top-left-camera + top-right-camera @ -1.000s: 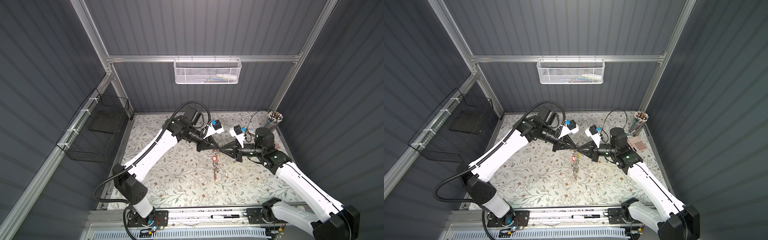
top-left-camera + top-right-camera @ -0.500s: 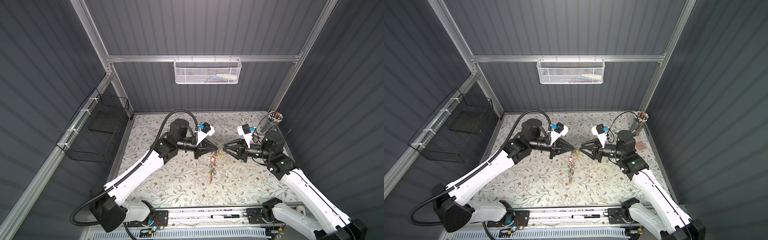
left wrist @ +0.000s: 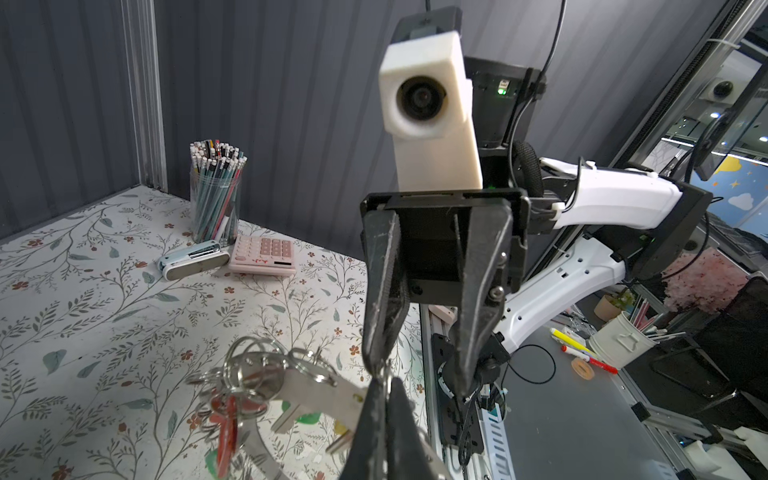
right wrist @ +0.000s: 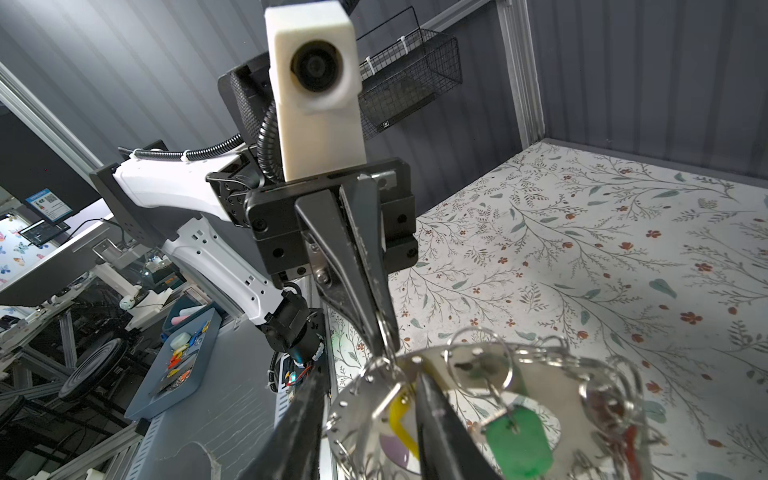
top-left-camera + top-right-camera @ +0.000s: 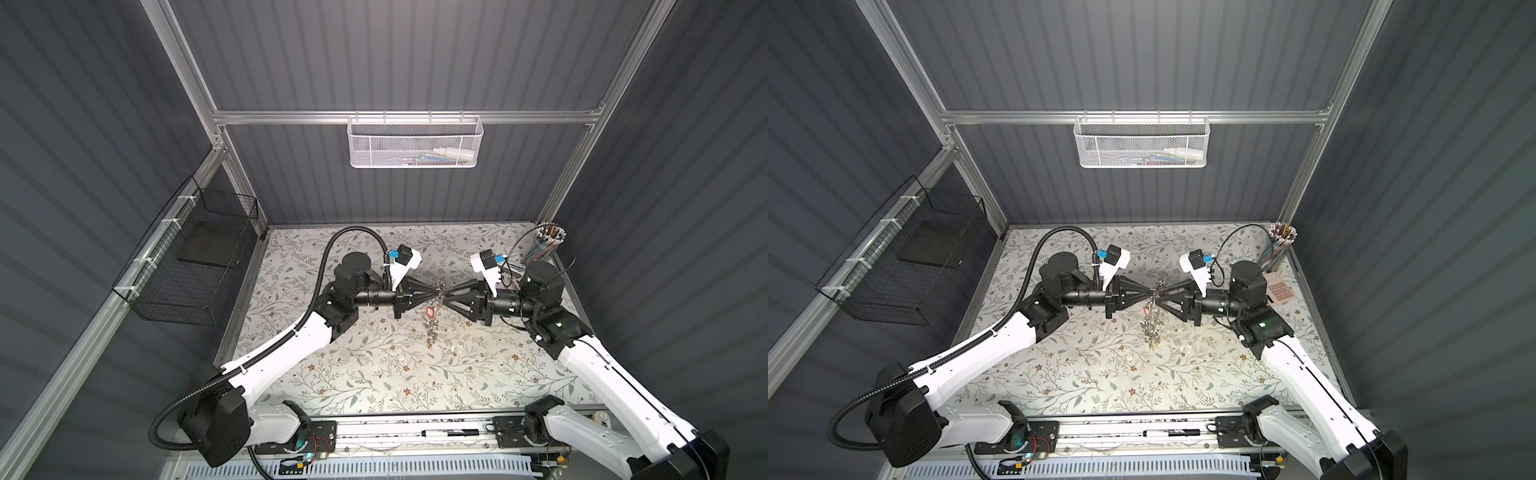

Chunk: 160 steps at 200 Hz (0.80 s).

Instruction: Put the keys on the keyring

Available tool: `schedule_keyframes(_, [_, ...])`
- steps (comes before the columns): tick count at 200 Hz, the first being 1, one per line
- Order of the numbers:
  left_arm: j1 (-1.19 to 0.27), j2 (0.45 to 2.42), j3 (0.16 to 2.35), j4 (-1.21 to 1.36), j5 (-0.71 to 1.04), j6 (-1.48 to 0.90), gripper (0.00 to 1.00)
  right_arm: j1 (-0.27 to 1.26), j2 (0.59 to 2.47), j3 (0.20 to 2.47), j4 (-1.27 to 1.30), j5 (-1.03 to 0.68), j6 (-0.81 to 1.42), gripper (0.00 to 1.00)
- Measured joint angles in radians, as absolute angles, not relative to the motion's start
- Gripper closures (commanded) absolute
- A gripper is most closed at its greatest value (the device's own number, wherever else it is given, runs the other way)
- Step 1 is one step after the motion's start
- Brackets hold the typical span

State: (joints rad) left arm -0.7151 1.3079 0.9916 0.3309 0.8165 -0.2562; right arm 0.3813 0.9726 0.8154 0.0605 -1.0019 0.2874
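Observation:
The keyring (image 3: 316, 395), a flat grey hoop hung with small split rings, hangs in the air over the middle of the table (image 5: 438, 287) (image 5: 1158, 286). Keys with red (image 4: 623, 436), green (image 4: 517, 436) and yellow (image 4: 401, 415) tags dangle from it (image 5: 430, 324). My left gripper (image 3: 385, 384) is shut on a small split ring at the hoop's rim. My right gripper (image 4: 368, 374) faces it tip to tip (image 5: 444, 301). Its jaws are open and stand on either side of the hoop's rim and the yellow tag.
A pencil cup (image 3: 214, 195), a pink calculator (image 3: 264, 253) and a stapler (image 3: 193, 259) sit at the back right corner. A white mesh basket (image 5: 415, 143) hangs on the back wall, a black wire basket (image 5: 195, 266) on the left wall.
Both arms have dropped their elbows toward the front while the keyring stayed over the table's middle. The right jaws have opened wider.

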Motion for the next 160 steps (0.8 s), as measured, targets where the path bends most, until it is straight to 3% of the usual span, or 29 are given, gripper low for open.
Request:
schedule_keyframes(51, [-0.72,1.308,0.973,0.432,0.817,-0.312,1.0,0.381,0.996,0.815,0.059,-0.986,0.281,0.62])
schedule_keyframes(160, [-0.719,1.315,0.944,0.546,0.802,-0.399,1.0,0.385,1.022,0.815,0.071,-0.995,0.265,0.94])
